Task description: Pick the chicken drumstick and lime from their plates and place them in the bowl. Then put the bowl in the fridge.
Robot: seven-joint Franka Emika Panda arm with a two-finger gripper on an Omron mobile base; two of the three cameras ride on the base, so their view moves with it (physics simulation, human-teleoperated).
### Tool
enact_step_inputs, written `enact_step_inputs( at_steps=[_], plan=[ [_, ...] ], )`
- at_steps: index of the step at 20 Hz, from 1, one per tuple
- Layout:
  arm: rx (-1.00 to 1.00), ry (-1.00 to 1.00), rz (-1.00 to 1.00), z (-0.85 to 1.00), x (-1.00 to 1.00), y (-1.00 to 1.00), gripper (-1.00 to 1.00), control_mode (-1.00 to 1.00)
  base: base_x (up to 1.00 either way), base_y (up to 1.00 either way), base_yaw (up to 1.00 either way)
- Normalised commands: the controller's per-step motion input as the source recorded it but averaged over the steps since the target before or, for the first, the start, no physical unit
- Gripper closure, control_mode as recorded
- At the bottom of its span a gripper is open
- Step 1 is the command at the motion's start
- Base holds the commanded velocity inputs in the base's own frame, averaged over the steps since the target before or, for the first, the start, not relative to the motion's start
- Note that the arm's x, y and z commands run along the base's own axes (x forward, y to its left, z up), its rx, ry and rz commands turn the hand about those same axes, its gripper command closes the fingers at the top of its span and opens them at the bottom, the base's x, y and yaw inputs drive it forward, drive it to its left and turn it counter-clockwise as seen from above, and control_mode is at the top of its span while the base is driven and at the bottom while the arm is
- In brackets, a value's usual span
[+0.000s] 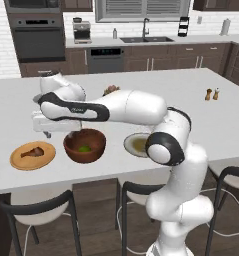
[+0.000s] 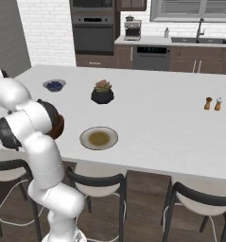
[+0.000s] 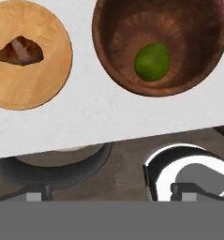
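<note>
The lime (image 3: 152, 61) sits in the bottom of the wooden bowl (image 3: 118, 28), a touch toward six o'clock of the bowl's middle in the hand view. From the left base view the bowl (image 1: 84, 146) stands near the front edge of the white bench (image 1: 141, 85), with the green lime (image 1: 84, 148) showing inside it.

Over at nine o'clock from the bowl lies the orange-tan wooden plate (image 1: 33, 155), and the chicken drumstick (image 1: 33, 152) rests on it, untouched. In the hand view the drumstick (image 3: 18, 52) lies across the left half of that plate (image 3: 43, 79), thick end toward three o'clock, thin bone end toward nine.

At three o'clock from the bowl is the pale grey plate (image 1: 130, 145) with the olive centre, partly behind the arm's elbow; the right base view shows it (image 2: 99, 138) bare on the bench.

The hand hangs above the bench between bowl and wooden plate, camera looking straight down. The fingers are barely visible at the bottom edge of the hand view, but I can tell that they stand wide apart and hold nothing.

Farther back on the bench: a black succulent pot (image 2: 102, 93) and a small berry bowl (image 2: 54, 85).
</note>
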Motion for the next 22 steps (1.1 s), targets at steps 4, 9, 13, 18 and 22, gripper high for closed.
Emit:
enact_step_inputs(
  at_steps=[4, 9, 13, 18, 22],
  plan=[
    [0.0, 0.12, 0.68, -0.46, 0.14, 0.39, -1.0, -1.0, 0.0, 0.0, 0.0],
    [0.0, 0.01, 0.66, -0.4, 0.14, 0.46, -1.0, -1.0, 0.0, 0.0, 0.0],
    [0.0, -0.09, 0.5, -0.24, 0.29, 0.27, -1.0, -1.0, 0.0, 0.0, 0.0],
    [0.02, -0.1, 0.42, -0.32, 0.6, 0.02, -1.0, -1.0, 0.0, 0.0, 0.0],
    [0.05, 0.0, 0.5, -0.31, 0.76, 0.0, -1.0, -1.0, 0.0, 0.0, 0.0]
  ],
)
